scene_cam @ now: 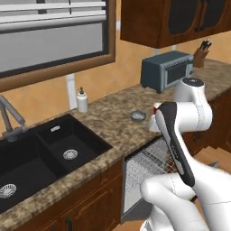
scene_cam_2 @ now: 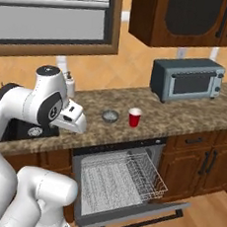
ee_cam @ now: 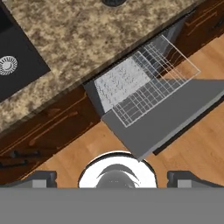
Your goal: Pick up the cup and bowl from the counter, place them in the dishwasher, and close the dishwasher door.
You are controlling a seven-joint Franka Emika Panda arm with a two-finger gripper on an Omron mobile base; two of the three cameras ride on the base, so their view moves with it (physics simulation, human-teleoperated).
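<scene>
The red cup (scene_cam_2: 134, 117) with its white rim stands upright on the speckled counter (scene_cam_2: 185, 110), right of the small grey bowl (scene_cam_2: 110, 116) (scene_cam: 138, 116). Below them the dishwasher (scene_cam_2: 119, 170) is open. Its wire rack (scene_cam_2: 128, 179) (ee_cam: 144, 78) is pulled out over the lowered grey dishwasher door (scene_cam_2: 140, 210) (ee_cam: 175, 116). My gripper (ee_cam: 113, 178) hangs open and empty high above the floor, in front of the door, with its fingertips (ee_cam: 43, 177) far apart. In the right base view my white hand (scene_cam_2: 71, 115) sits left of the bowl, at counter height.
A black double sink (scene_cam: 45, 153) fills the counter's left part, with a white soap bottle (scene_cam: 82, 100) behind it. A grey toaster oven (scene_cam_2: 188, 81) stands at the back right, and a knife block (scene_cam: 200, 54) beyond it. Wooden cabinets (scene_cam_2: 199, 162) flank the dishwasher.
</scene>
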